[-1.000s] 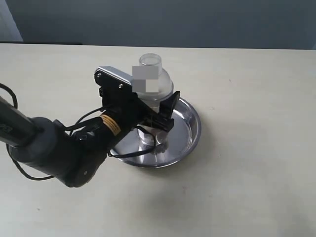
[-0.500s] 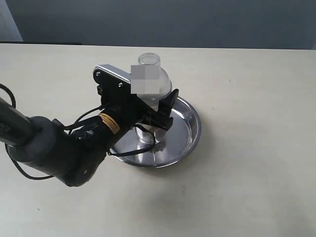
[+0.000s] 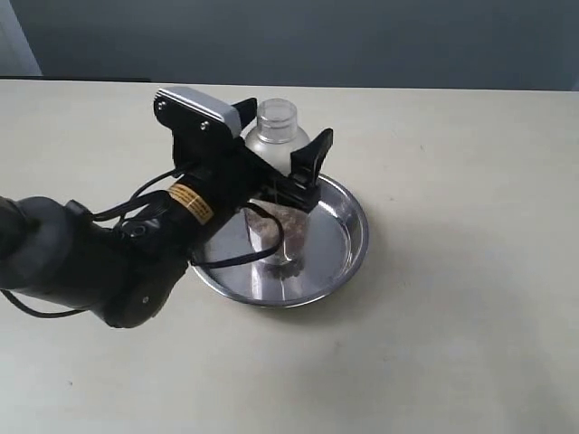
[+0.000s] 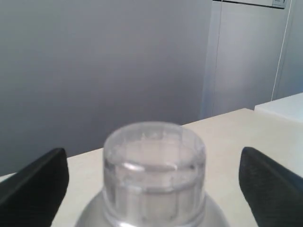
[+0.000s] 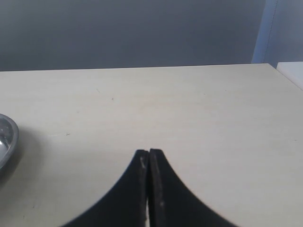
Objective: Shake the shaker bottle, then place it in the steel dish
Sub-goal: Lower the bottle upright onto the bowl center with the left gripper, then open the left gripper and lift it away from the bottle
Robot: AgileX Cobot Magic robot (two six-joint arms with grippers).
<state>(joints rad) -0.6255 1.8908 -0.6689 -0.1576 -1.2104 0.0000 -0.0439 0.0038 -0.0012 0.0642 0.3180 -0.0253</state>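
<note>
The shaker bottle (image 3: 277, 132) stands upright in the steel dish (image 3: 346, 242), with brown granules showing low in its frosted body. My left gripper (image 3: 279, 149) is open, up at the level of the bottle's top. In the left wrist view the round cap (image 4: 154, 172) fills the middle, and the two black fingers (image 4: 33, 189) stand far out on either side, clear of it. The right gripper (image 5: 149, 155) is shut and empty over bare table, with the dish rim (image 5: 6, 138) at the edge of its view. The right arm is out of the exterior view.
The dish sits near the middle of a pale beige table (image 3: 452, 344). The left arm's dark body and cables (image 3: 99, 262) lie over the table left of the dish. A grey wall runs along the table's far edge.
The left gripper has risen, from around the bottle's body up to its cap. The bottle has stayed standing in the dish.
</note>
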